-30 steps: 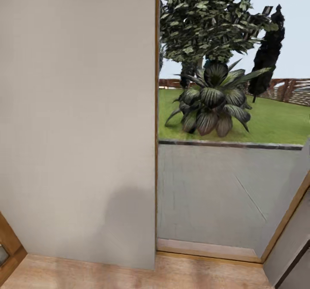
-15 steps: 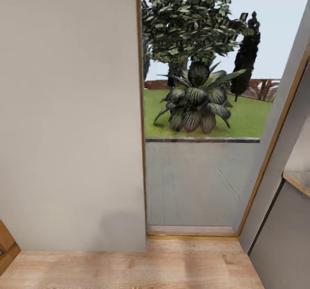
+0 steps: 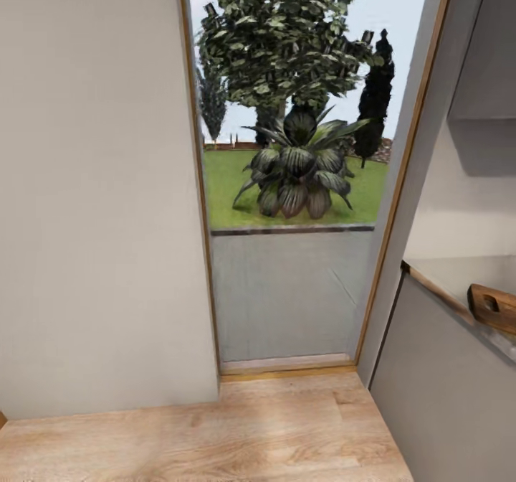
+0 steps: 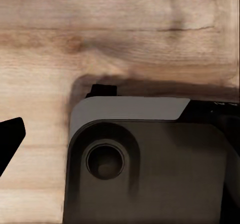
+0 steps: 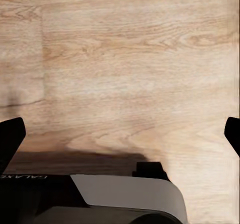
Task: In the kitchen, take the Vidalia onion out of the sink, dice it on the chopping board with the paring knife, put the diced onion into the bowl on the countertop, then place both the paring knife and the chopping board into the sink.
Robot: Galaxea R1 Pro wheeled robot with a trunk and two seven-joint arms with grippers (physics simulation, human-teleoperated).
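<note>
In the head view the grey countertop (image 3: 450,275) with its wood-coloured front edge shows at the right. One end of the brown chopping board (image 3: 493,308), with its handle slot, lies on it at the picture's right edge. The Vidalia onion, sink, paring knife and bowl are out of view. In the right wrist view my right gripper (image 5: 120,136) is open over the wooden floor, its black fingertips (image 5: 10,139) far apart. In the left wrist view my left gripper (image 4: 120,139) hangs above my grey base (image 4: 150,164), one black fingertip (image 4: 9,140) set wide at the edge.
A plain grey wall (image 3: 93,202) fills the left. Straight ahead a wood-framed opening (image 3: 290,181) looks onto a lawn with a broad-leaved plant (image 3: 297,173) and trees. Light wooden floor (image 3: 215,432) lies below. A grey cabinet front (image 3: 437,396) stands under the countertop.
The whole head view has swung right, so the camera moved. The wall and opening slid left in the picture, and the countertop with the chopping board's end came into view at the right.
</note>
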